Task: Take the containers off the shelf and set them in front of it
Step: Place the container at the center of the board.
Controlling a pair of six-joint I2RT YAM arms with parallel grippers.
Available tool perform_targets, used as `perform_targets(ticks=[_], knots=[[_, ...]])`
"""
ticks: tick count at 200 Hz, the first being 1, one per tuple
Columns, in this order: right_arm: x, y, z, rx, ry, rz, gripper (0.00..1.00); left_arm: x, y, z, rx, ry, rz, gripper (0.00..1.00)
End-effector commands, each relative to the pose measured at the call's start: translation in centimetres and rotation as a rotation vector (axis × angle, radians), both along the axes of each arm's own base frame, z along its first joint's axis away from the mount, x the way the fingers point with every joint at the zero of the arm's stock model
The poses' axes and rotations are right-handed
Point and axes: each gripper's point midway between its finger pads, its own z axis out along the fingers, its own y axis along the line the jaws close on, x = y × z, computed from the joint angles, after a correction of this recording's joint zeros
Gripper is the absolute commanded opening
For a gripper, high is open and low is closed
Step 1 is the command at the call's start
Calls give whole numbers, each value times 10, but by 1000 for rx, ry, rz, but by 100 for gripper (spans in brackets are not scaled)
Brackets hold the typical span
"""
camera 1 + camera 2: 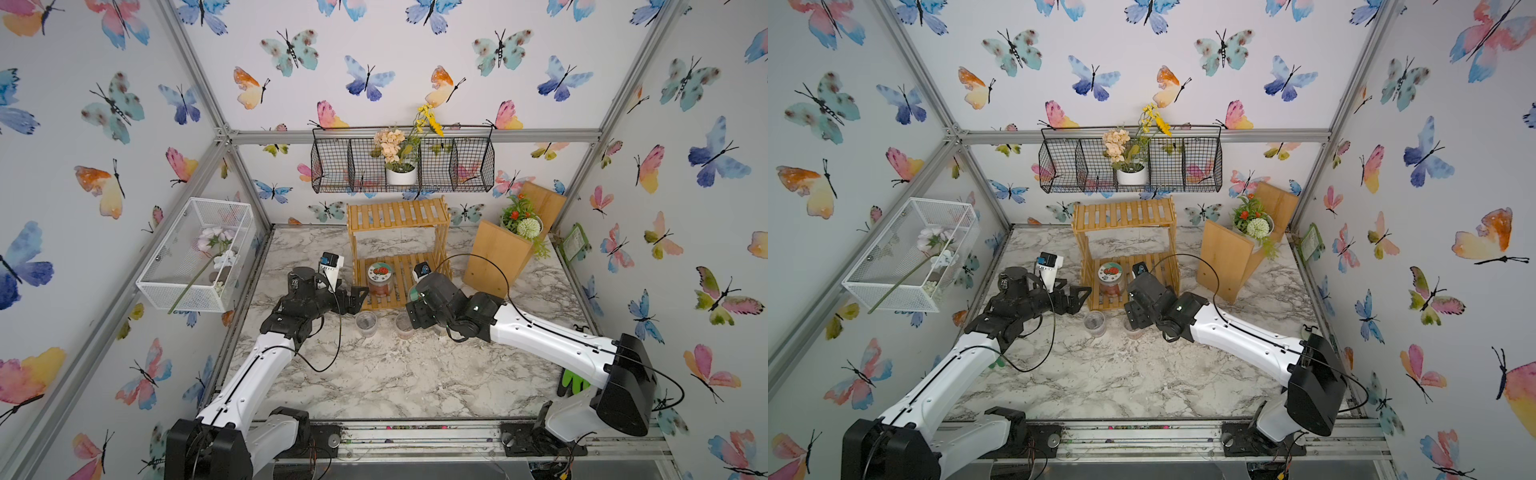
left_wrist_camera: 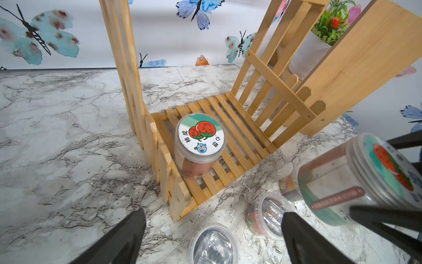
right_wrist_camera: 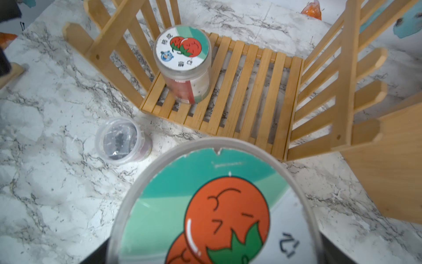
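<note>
Left pincer (image 2: 213,213) spread, empty — shelf jar (image 2: 196,160) straight ahead: likely light, rigid, slick, so pinch below its lid (image 2: 201,134); right pincer (image 2: 370,176) clamps the second jar (image 3: 212,205)

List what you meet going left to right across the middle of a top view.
White wire mesh basket → left gripper, open → clear jar with white red-pictured lid → plain wooden box.

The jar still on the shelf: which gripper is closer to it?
Left, probably. The left gripper hangs open just off the shelf's front left corner, aimed at the jar. The right gripper is out in front of the shelf, shut on a second jar.
</note>
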Motion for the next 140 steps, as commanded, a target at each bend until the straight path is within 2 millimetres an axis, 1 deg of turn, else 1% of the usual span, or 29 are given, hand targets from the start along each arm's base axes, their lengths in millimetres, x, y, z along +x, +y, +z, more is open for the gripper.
perform_targets(ticks=[1,33,53,69,110,120,140], knots=[[-15,-6,2,13,-15,-6,67,-6,-5,6,-30,-14,-38,99],[-33,-16,-12,7,3,-16,67,-8,-5,5,-30,-12,-37,99],[-44,-28,-26,-16,20,-31,67,-8,-5,4,-30,-10,-41,99],[-51,-36,-33,-20,24,-44,67,-8,-5,4,-31,-10,-40,99],[-59,-61,-53,-28,17,-98,69,-8,-5,3,-29,-7,-39,99],[-60,-64,-56,-23,17,-110,69,-8,-5,4,-30,-7,-41,99],[-63,-71,-68,-35,31,-133,69,-7,-5,3,-31,-3,-42,99]])
